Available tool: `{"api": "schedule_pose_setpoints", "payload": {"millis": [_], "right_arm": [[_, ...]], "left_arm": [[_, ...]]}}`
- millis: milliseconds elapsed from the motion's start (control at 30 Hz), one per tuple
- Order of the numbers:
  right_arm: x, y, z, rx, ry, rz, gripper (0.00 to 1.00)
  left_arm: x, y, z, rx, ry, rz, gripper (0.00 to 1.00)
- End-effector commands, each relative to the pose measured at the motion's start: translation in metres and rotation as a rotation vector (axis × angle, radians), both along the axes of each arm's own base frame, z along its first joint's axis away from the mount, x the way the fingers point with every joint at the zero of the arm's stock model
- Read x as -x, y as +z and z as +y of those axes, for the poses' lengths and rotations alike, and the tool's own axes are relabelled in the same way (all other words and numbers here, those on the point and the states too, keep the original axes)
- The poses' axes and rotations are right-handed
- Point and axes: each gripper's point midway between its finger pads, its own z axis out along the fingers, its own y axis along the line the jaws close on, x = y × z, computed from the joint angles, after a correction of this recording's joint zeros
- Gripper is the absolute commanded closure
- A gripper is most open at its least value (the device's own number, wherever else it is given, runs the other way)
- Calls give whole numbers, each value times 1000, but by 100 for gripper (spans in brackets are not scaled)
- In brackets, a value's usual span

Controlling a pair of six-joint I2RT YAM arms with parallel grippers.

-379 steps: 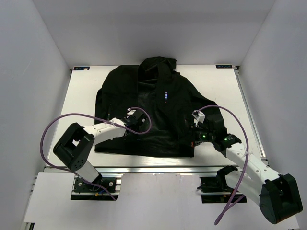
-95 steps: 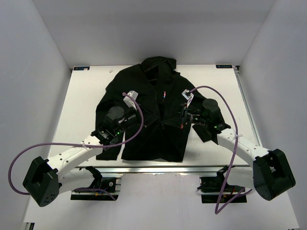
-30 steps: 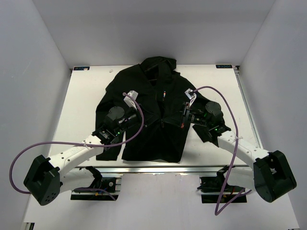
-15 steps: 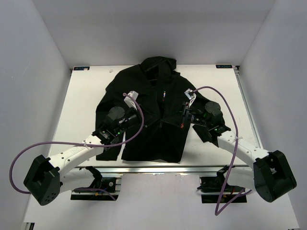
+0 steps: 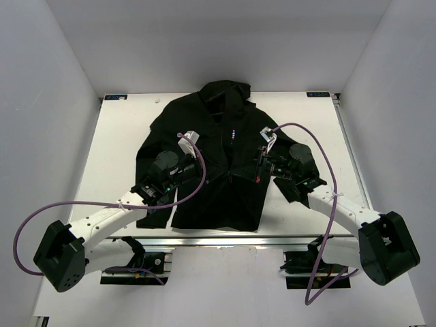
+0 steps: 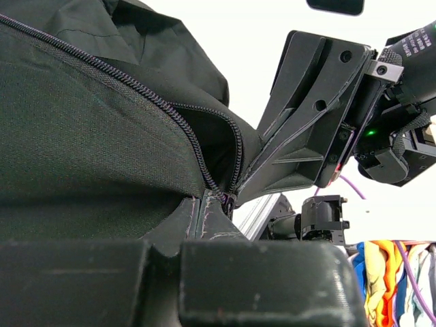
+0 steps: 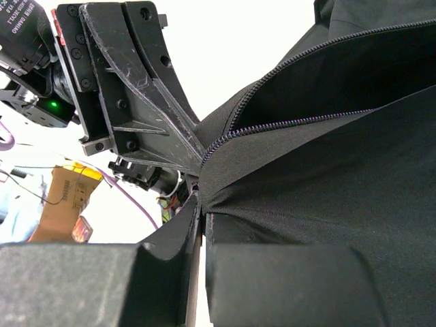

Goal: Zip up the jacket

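— Two grippers to log. State of each?

— Left gripper (image 6: 206, 212): jaws closed on the jacket (image 5: 204, 133), pinching the cloth right where the two rows of the zipper (image 6: 122, 78) join. Right gripper (image 7: 200, 208): jaws likewise closed on jacket cloth, just beside that join. The two sets of fingertips face each other, nearly touching.

— Room about the jaws?

— Beyond them the zipper rows lie parted, running toward the hood (image 5: 225, 92). Bare table (image 5: 112, 150) lies well out behind each wrist. The hood sits at the table's far edge, the hem (image 5: 218, 227) near its front edge.

— Differences between views?

— The overhead view gives the whole jacket spread on the table, but black fingers merge with black cloth there. Only the wrist views show the pinch and the parted teeth.
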Motion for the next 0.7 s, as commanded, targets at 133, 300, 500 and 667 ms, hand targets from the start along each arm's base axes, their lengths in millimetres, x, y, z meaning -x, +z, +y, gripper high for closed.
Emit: {"api": "schedule_pose_setpoints", "payload": {"millis": [133, 300, 500, 667], "right_arm": [[-23, 32, -3, -33, -90, -74, 100], [-14, 28, -1, -26, -39, -53, 100], [-2, 20, 4, -6, 41, -31, 100], [1, 22, 5, -15, 59, -43, 100]], "left_arm": [[7, 6, 1, -14, -21, -6, 100], [4, 11, 2, 15, 2, 11, 78], [3, 13, -1, 57, 2, 21, 58], [4, 14, -4, 64, -11, 19, 57]]}}
